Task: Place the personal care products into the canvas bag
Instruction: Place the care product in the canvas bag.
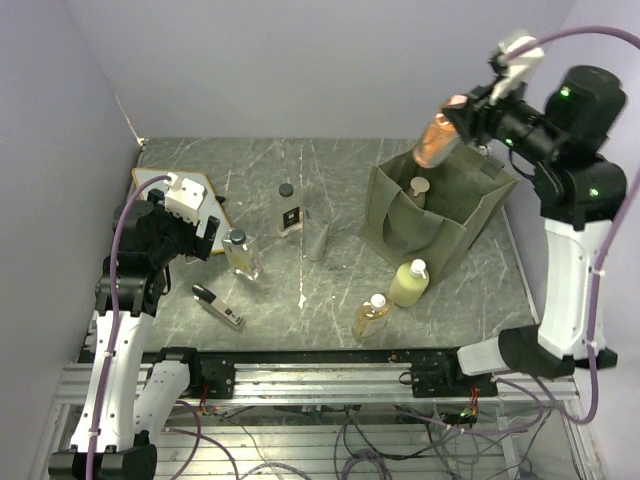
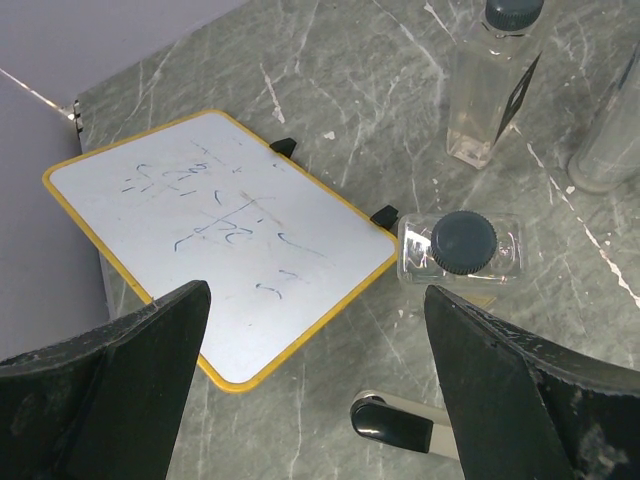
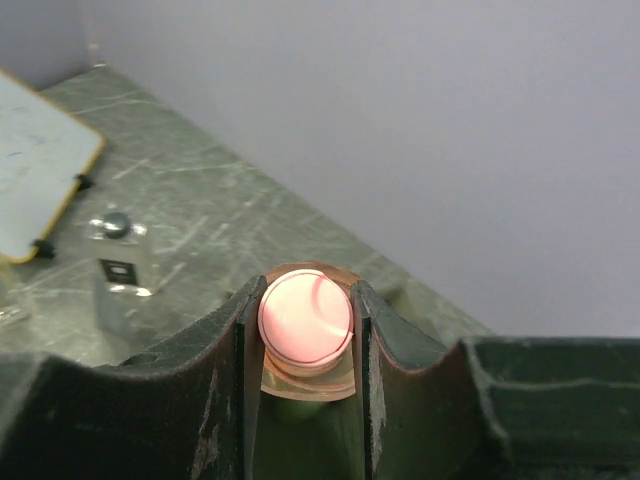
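My right gripper (image 1: 458, 118) is shut on an orange bottle with a pink cap (image 1: 436, 140) and holds it tilted above the back rim of the olive canvas bag (image 1: 450, 225). In the right wrist view the pink cap (image 3: 305, 318) sits between my fingers (image 3: 225, 340). One bottle (image 1: 418, 191) stands inside the bag. A pale yellow-green bottle (image 1: 409, 283) and an amber bottle (image 1: 371, 316) stand in front of the bag. Two clear black-capped bottles (image 1: 288, 209) (image 1: 241, 253) and a translucent grey container (image 1: 316, 236) stand mid-table. My left gripper (image 1: 200, 243) is open and empty, left of the nearer clear bottle (image 2: 462, 245).
A white board with a yellow edge (image 2: 215, 235) lies at the back left under my left gripper (image 2: 315, 370). A slim black-and-silver gadget (image 1: 218, 306) lies near the front left and shows in the left wrist view (image 2: 395, 425). Walls close the back and left.
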Available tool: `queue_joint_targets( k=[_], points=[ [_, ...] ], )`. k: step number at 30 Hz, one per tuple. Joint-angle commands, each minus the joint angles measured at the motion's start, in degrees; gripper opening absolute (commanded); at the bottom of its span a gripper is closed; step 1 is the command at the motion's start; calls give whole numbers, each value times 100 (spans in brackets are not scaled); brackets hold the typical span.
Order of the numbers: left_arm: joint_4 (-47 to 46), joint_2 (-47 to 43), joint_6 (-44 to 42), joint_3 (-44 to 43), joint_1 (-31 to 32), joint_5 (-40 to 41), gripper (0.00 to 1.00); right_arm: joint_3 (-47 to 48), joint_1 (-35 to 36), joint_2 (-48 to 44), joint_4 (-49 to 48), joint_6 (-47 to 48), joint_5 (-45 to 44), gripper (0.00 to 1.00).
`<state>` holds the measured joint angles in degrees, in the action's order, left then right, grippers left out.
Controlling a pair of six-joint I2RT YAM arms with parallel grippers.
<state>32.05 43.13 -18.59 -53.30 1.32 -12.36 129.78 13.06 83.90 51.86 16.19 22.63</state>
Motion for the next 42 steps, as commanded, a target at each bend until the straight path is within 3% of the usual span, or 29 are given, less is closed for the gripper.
queue_joint_targets(
  k=[1, 8, 12, 24, 35, 42],
  points=[
    [-59, -52, 58, -168, -44, -277, 99, -695, -866, -758, -1218, -121, 223, 0],
    [-126, -244, -52, -8, -44, -398, 99, -2089, -2095, -1095, -1660, -360, 1336, 0],
    [-133, -291, -93, 46, -44, -442, 99, -2523, -2359, -1142, -1720, -399, 1825, 0],
    [-201, -279, -52, 102, -44, -543, 99, -3586, -2316, -1201, -1784, -193, 2912, 0],
    [-235, -211, -53, 92, -44, -576, 99, -4327, -1202, -997, -2075, 273, 1966, 0],
    [-226, -233, -88, 124, -44, -575, 99, -4714, -1080, -705, -2712, 549, 1869, 0]
  ],
)
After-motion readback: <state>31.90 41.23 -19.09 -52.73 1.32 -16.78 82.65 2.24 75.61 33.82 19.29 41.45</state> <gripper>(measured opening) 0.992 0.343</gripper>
